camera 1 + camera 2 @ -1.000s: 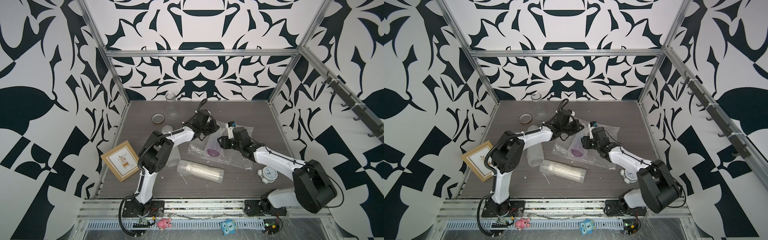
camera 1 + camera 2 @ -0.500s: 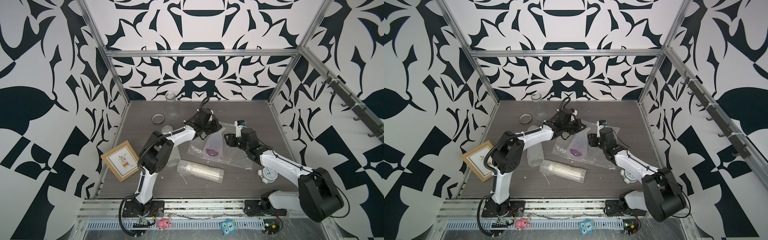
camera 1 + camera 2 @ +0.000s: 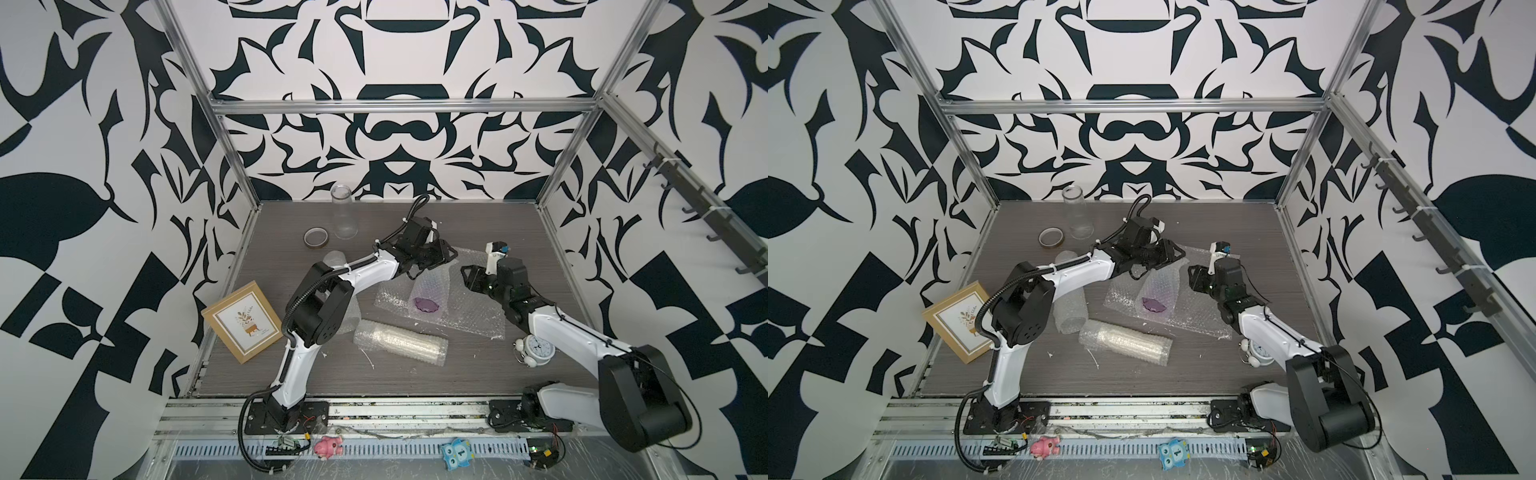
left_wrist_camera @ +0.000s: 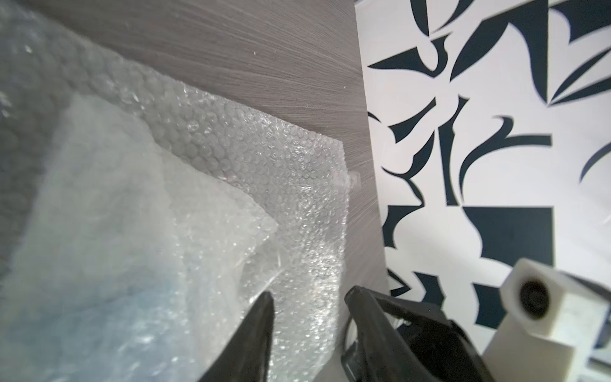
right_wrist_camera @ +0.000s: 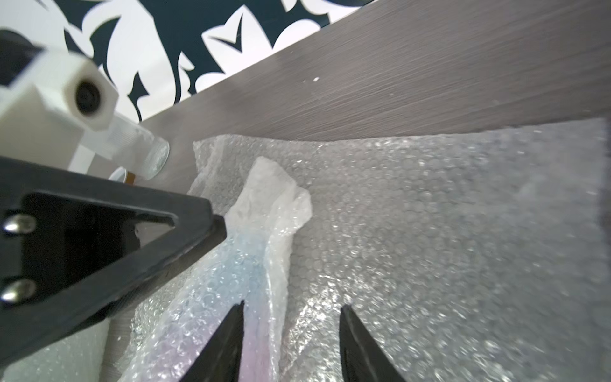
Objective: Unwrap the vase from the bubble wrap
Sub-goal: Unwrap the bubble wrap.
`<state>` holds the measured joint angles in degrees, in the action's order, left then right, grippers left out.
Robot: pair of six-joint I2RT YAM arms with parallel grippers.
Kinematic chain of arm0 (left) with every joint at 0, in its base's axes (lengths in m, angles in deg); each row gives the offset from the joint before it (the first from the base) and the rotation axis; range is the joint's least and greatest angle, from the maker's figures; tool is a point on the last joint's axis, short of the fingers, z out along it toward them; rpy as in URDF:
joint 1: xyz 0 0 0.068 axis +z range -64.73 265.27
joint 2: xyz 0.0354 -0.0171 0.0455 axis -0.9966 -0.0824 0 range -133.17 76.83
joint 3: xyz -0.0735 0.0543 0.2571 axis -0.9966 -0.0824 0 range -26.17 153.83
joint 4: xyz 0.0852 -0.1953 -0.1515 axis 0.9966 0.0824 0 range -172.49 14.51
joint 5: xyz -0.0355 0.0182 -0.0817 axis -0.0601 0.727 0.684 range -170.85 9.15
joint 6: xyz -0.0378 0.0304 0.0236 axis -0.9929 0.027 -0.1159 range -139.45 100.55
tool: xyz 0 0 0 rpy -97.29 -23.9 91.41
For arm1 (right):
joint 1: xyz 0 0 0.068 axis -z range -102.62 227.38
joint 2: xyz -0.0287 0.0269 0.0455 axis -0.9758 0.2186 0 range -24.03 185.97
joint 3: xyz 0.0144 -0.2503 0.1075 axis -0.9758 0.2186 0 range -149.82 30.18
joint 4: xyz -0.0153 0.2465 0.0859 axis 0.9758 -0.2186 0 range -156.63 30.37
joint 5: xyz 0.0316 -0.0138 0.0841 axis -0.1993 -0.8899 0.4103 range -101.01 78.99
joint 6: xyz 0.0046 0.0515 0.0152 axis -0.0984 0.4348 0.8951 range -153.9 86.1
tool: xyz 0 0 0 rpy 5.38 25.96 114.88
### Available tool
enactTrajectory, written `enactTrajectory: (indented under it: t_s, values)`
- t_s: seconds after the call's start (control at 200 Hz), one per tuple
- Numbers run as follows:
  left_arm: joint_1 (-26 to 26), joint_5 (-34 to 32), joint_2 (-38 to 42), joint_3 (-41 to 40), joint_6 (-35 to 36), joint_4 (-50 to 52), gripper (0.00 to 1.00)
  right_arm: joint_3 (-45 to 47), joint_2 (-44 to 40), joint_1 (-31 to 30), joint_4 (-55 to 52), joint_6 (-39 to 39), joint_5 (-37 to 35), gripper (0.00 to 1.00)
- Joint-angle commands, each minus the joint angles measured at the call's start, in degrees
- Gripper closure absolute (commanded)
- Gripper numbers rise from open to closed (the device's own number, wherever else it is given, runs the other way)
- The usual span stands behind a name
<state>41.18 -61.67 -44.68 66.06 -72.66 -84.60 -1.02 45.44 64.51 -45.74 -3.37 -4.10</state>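
Versus a second ago: find right gripper (image 3: 468,275) backed off toward the table's (image 3: 415,382) right edge, left gripper (image 3: 441,258) let go.

Both top views: see bubble wrap (image 3: 469,316) lying flat right of table centre, one flap folded over a purple object (image 3: 1153,304). Put left gripper at the wrap's rear edge, right gripper above its right rear part.

Left wrist: see fingers (image 4: 258,334) parted, nothing between, wrap underneath.

Right wrist: see fingers (image 5: 228,340) spread, empty, wrap below. Spot left gripper's tip right at the flap's end; can't confirm contact.
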Motion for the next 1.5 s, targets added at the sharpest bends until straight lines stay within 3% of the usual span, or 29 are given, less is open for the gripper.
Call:
enactTrajectory:
  t_s: [0.0, 0.16, 0.36, 0.475, 0.81, 1.195, 1.495]
  values:
    - [-0.59, 1.54, -1.45, 1.89, 0.41, 2.11, 0.40, 1.64, -5.84, 2.73, -0.60, 2.57, 0.29, 0.51]
    - [-0.73, 2.18, -0.16, 3.72, 3.42, 5.25, 0.17, 0.86, -8.30, 3.74, -5.11, 3.88, 0.39, 0.52]
    - [-0.08, 1.14, 5.63, 2.27, 8.94, 9.74, 0.00, -1.81, -6.80, 3.74, -8.49, 5.73, 0.71, 0.53]
    - [1.08, -1.20, 9.82, -0.79, 11.37, 12.44, 0.01, -4.84, -4.17, 3.21, -11.04, 5.30, 2.15, 0.53]
    - [5.71, -3.60, 19.55, -12.59, 14.31, 15.07, 0.01, -12.85, 11.47, -6.44, -12.30, 5.22, 2.70, 0.52]
    - [6.39, -1.37, 11.26, -8.69, 16.56, 20.64, 0.01, -12.38, 21.53, -6.64, -4.85, 8.30, 7.44, 0.57]
    - [6.37, 3.58, 4.64, -5.14, 14.51, 20.65, 0.01, -14.05, 24.21, -6.82, -1.68, 11.20, 10.38, 0.90]
